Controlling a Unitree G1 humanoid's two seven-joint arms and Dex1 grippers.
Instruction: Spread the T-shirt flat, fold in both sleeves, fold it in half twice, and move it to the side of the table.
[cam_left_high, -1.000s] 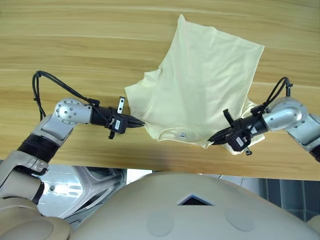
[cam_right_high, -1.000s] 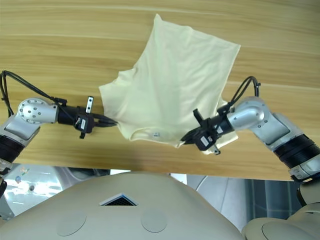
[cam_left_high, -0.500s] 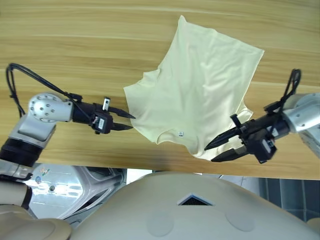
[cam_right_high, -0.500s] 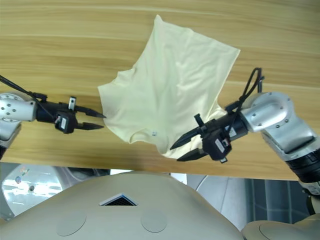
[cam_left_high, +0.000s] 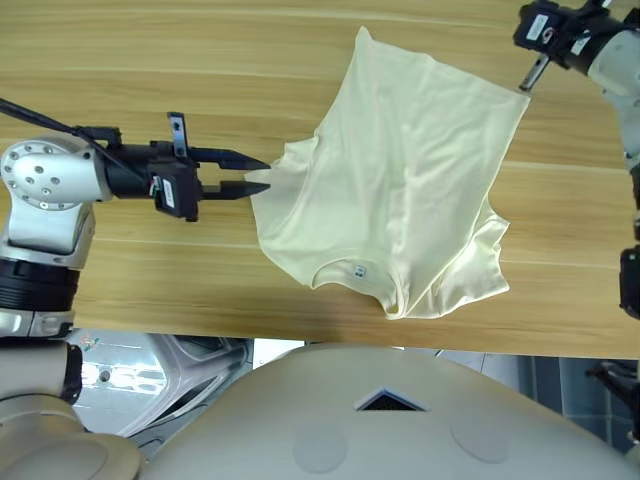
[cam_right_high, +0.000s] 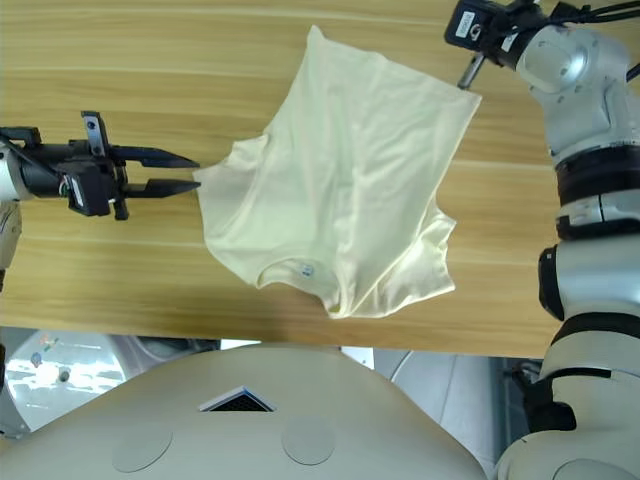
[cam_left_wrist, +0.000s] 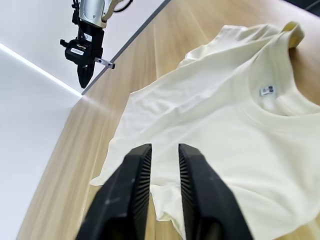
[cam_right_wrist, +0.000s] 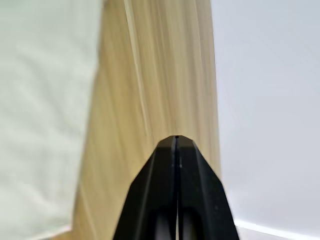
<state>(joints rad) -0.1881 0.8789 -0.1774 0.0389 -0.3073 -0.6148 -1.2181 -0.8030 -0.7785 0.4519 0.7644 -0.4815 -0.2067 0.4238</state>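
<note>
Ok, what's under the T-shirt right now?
The T-shirt lies on the wooden table, which shows all around it. One sleeve is crumpled near the front edge. Anything beneath the cloth is covered.

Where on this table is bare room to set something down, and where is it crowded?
The widest bare table lies left of the T-shirt, from the left tool to the far edge. A smaller patch lies right of the shirt, nearer than the right tool. Crowded: the sleeve and the hem corner where the tools are.

Matt cloth T-shirt (cam_left_high: 400, 190), wood-grain table (cam_left_high: 150, 60)
</note>
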